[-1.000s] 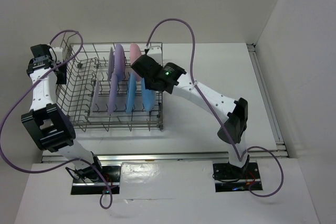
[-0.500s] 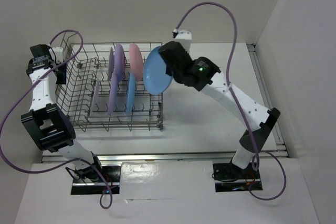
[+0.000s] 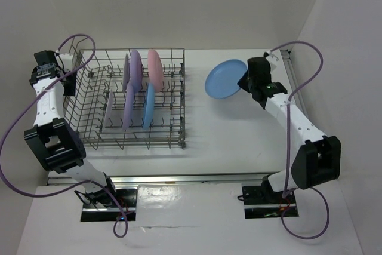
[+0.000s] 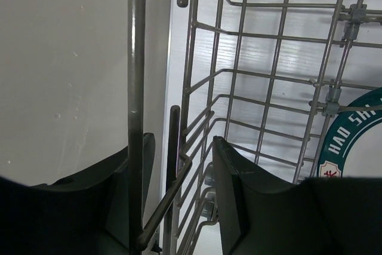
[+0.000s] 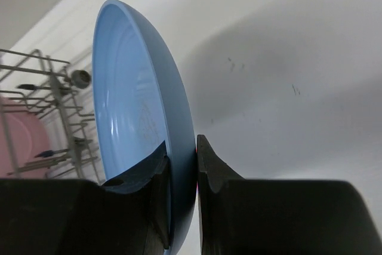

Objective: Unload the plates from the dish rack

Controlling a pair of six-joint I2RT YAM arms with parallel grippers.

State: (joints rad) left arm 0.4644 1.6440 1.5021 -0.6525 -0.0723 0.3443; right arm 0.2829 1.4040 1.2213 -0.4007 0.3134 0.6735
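Observation:
My right gripper [image 3: 243, 82] is shut on the rim of a pastel blue plate [image 3: 223, 80] and holds it tilted above the white table, to the right of the dish rack [image 3: 174, 97]. In the right wrist view the plate [image 5: 134, 111] stands edge-on between my fingertips [image 5: 182, 174]. Lavender [image 3: 136, 68], pink [image 3: 154, 65], blue [image 3: 149, 106] and white [image 3: 109, 107] plates stand upright in the rack. My left gripper [image 3: 67, 74] is open and straddles the rack's left wall wires [image 4: 179, 165]. A white plate with a teal rim [image 4: 349, 141] shows there.
The grey wire rack fills the left half of the table, close to the left wall [image 4: 65, 58]. The white table [image 3: 239, 129] stretches right of the rack to a rail [image 3: 301, 100] at the right wall. Purple cables loop above both arms.
My right gripper has lifted the blue plate out of the rack's right row and carried it to the right, over the table. The left arm has not moved.

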